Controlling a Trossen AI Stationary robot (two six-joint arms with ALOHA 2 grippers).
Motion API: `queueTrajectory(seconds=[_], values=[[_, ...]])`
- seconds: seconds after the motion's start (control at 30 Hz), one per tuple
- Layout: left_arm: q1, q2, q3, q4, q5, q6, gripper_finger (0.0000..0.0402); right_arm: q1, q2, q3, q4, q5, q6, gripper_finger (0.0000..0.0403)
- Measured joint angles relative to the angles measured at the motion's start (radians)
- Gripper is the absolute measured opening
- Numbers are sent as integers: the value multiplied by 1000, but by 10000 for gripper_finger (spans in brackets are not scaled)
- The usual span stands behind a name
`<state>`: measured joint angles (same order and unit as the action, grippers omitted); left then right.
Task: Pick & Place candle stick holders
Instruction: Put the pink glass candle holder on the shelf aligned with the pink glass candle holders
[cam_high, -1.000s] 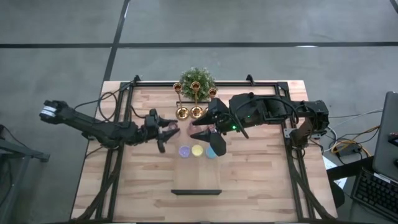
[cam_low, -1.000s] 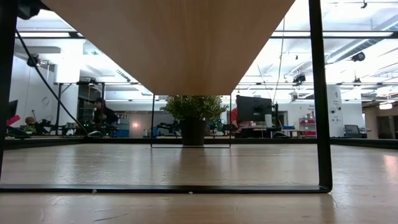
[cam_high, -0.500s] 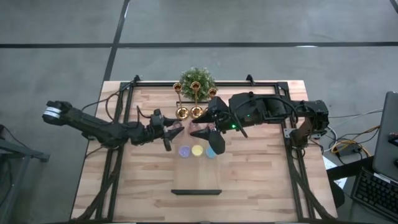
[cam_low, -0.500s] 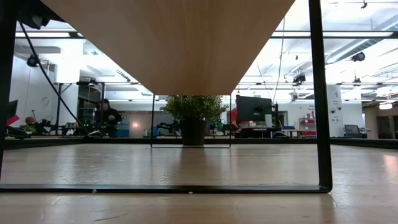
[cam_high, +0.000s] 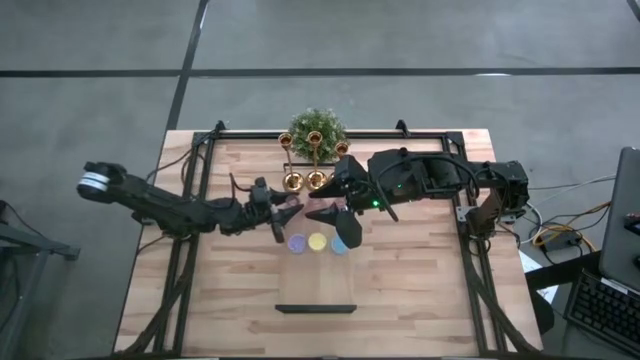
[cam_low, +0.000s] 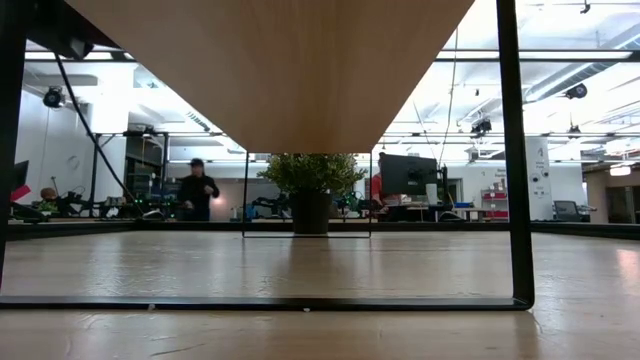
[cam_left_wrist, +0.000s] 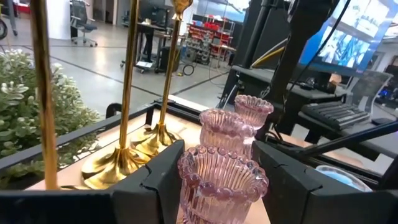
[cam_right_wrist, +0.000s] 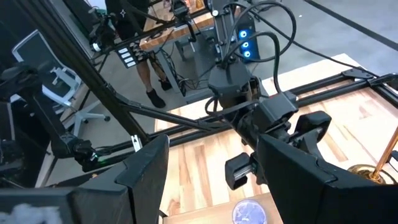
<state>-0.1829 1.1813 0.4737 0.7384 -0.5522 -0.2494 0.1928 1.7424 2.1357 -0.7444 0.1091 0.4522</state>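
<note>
Left wrist view first, since that's the closest look: the left gripper (cam_left_wrist: 214, 186) is sitting with its two dark fingers closed on either side of the nearest pink glass holder (cam_left_wrist: 221, 186), gripping it. Count of pink ones: three, lined up one behind another, all ribbed, translucent, with scalloped rims. The second pink holder (cam_left_wrist: 226, 127) and the third pink holder (cam_left_wrist: 253, 111) are standing just behind the first.

Beside them, three gold candlesticks are rising out of frame, thin shiny stems on round flared bases; the nearest gold base (cam_left_wrist: 118, 164) is sitting just by the left finger. The green plant (cam_left_wrist: 28, 112) is right behind those.

From above, the left gripper (cam_high: 283, 210) is reaching in at mid-table, and the three small round holders are sitting in a row just in front of it: purple (cam_high: 296, 242), yellow (cam_high: 317, 241), blue (cam_high: 340, 245). The right gripper (cam_high: 335, 220) is hanging over the pink holders with its fingers wide apart, holding nothing.

No readable writing anywhere.

Way out back, a person (cam_low: 197, 190) is standing in the room.
</note>
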Motion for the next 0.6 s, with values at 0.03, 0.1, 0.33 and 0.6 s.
queueTrajectory(seconds=[0.03, 0.1, 0.33, 0.6], values=[[0, 8, 0, 10, 0, 0, 179, 0, 0, 0, 0, 0, 0, 237], [0, 21, 1, 21, 0, -3, 179, 0, 0, 0, 0, 0, 0, 237], [1, 46, 18, 17, 0, -9, 181, 0, 0, 0, 0, 0, 0, 237], [1, 39, 22, -8, 1, -15, 214, 0, 0, 0, -1, 1, 0, 237]])
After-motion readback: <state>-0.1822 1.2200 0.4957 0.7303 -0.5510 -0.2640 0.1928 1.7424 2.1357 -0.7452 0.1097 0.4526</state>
